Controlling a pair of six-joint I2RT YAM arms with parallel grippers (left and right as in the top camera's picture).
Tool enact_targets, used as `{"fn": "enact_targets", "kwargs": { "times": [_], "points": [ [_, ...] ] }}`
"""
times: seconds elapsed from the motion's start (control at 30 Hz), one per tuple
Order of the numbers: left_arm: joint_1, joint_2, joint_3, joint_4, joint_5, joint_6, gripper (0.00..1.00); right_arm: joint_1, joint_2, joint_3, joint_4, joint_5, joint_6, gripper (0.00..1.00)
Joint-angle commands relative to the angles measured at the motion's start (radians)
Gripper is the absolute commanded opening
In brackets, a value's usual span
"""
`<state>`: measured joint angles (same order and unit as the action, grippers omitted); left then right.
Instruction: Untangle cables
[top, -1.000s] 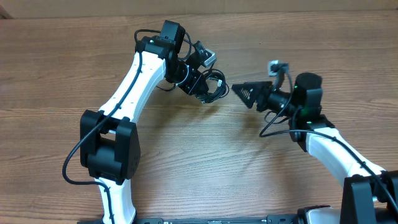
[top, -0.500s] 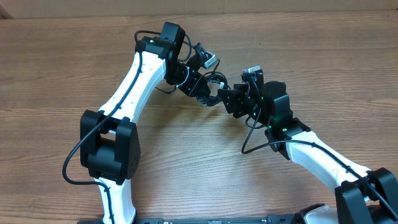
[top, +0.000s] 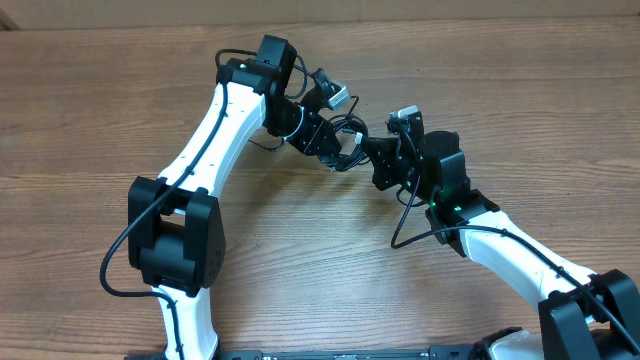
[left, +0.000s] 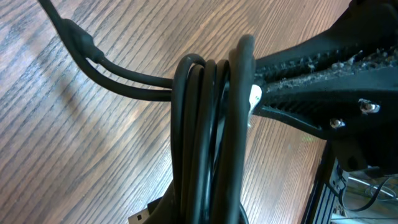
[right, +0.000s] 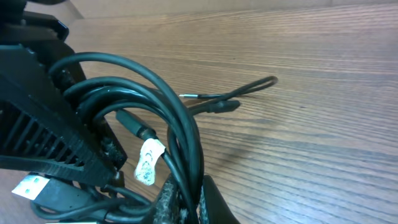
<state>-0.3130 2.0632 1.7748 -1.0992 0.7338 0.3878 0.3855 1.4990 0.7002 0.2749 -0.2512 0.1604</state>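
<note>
The cables (top: 348, 138) are a bundle of thin black cords held well above the wooden table, between the two arms. My left gripper (top: 328, 142) is shut on the bundle from the left. In the left wrist view the cords (left: 211, 137) run upright through the middle and hide only the tip of my own finger. My right gripper (top: 368, 150) meets the bundle from the right. Its fingers (right: 166, 202) are shut on several strands of the cables (right: 186, 149), beside a small white tag (right: 149, 162). One loose cord end (right: 249, 87) sticks out from the bundle in the air.
The wooden table (top: 520, 80) stretches all round the arms. A silver USB plug (right: 28, 185) hangs under the bundle, near the right gripper's ribbed finger (right: 43, 137). The right arm's own thicker cord (top: 410, 225) loops beside its wrist.
My right arm has swung left to the bundle and its jaws have gone from wide open to shut on the strands. The left arm has held still with the bundle.
</note>
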Motion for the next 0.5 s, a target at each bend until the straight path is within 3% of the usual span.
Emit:
{"fn": "enact_targets", "kwargs": {
  "times": [0.0,0.1,0.27,0.37,0.47],
  "points": [
    [-0.002,0.003,0.016,0.004,0.053,0.009,0.04,0.006,-0.006,0.008,0.008,-0.098,-0.002,0.04],
    [0.001,0.003,0.016,0.004,0.049,0.008,0.04,-0.01,-0.006,0.008,-0.019,0.006,0.076,0.04],
    [0.042,0.003,0.016,0.004,0.022,-0.024,0.04,-0.106,-0.01,0.008,-0.204,0.37,0.433,0.04],
    [0.08,0.003,0.016,0.003,0.087,-0.028,0.04,-0.193,-0.01,0.008,-0.31,0.392,0.555,0.04],
    [0.113,0.003,0.016,0.003,0.224,0.025,0.04,-0.255,-0.01,0.008,-0.367,0.389,0.576,0.04]
  ]
}}
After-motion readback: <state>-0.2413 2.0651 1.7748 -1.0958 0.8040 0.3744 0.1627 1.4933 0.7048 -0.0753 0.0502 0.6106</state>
